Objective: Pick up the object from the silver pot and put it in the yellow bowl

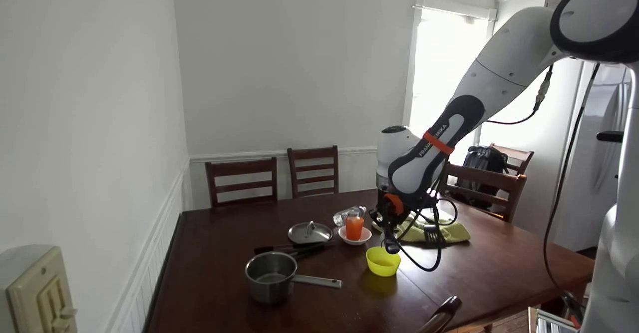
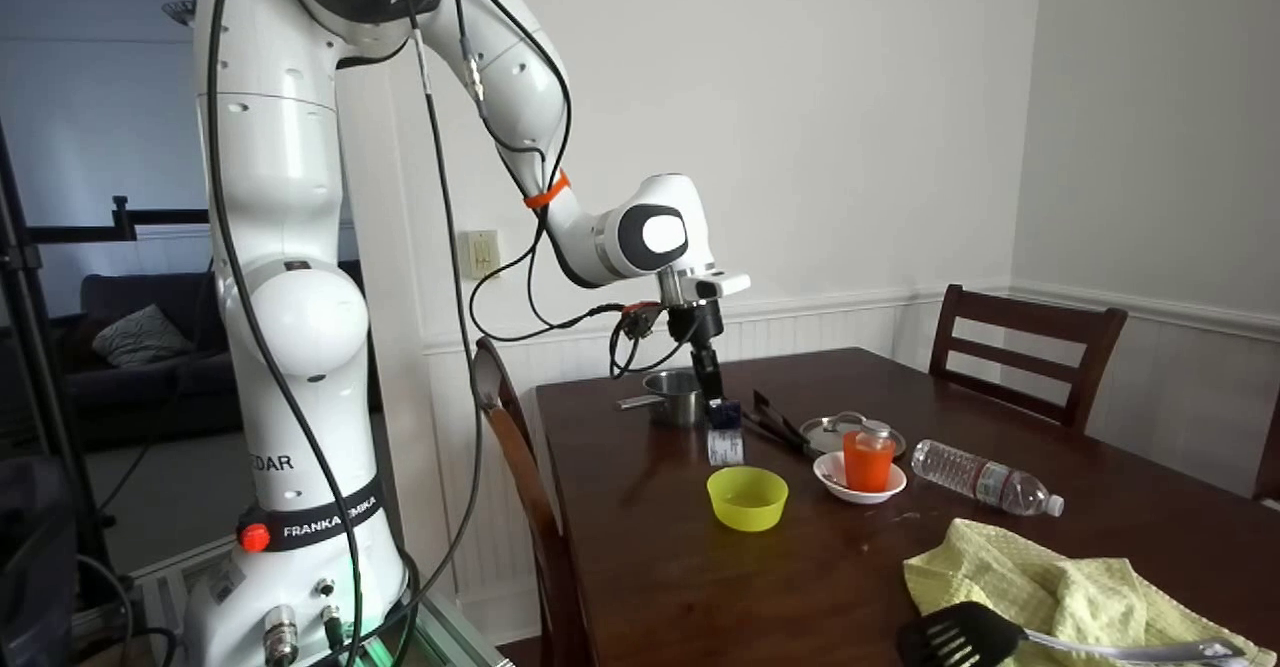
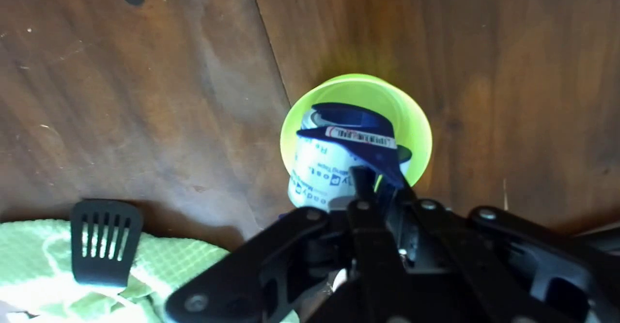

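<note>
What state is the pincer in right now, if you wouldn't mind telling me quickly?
Pincer: closed, holding the blue-and-white tape dispenser by its blue plastic.

We're in a home, the dining area: dark-brown slatted wooden chairs (image 1: 312,153) stand around a dark-brown wooden table (image 1: 214,253), white grooved panelling (image 2: 500,547) lines the pale wall (image 2: 850,127), and there, a dark upholstered sofa (image 2: 150,397) with a patterned grey cushion (image 2: 143,335)!
</note>
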Motion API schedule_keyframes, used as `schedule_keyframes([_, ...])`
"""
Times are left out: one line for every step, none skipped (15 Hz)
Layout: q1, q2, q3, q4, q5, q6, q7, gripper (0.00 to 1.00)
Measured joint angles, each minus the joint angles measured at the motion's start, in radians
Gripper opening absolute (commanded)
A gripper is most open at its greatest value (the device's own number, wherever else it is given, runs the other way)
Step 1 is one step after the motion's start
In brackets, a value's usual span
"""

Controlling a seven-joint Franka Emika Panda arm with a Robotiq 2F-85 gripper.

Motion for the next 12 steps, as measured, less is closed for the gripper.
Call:
schedule_keyframes([-0.012,0.005,-0.006,-0.001,-0.007,0.012,0.021,0.03])
schedule_keyframes([-0.021,0.011,-0.010,-0.001,-0.011,0.022,0.042,0.03])
schedule_keyframes([-0.028,0.019,-0.015,-0.001,-0.012,0.033,0.060,0.03])
schedule_keyframes([-0.032,0.029,-0.019,0.001,-0.012,0.041,0.074,0.03])
schedule_keyframes([-0.034,0.042,-0.022,0.002,-0.012,0.053,0.087,0.03])
schedule_keyframes([-0.034,0.056,-0.025,0.005,-0.012,0.065,0.100,0.03])
schedule_keyframes([-0.034,0.072,-0.028,0.011,-0.012,0.072,0.111,0.03])
schedule_keyframes([-0.034,0.088,-0.030,0.017,-0.012,0.078,0.121,0.03])
schedule_keyframes([-0.033,0.103,-0.033,0.024,-0.012,0.081,0.131,0.03])
schedule_keyframes([-0.033,0.116,-0.035,0.030,-0.011,0.084,0.138,0.03])
schedule_keyframes([-0.032,0.129,-0.038,0.036,-0.011,0.087,0.142,0.03])
schedule_keyframes([-0.031,0.140,-0.040,0.042,-0.008,0.090,0.142,0.03])
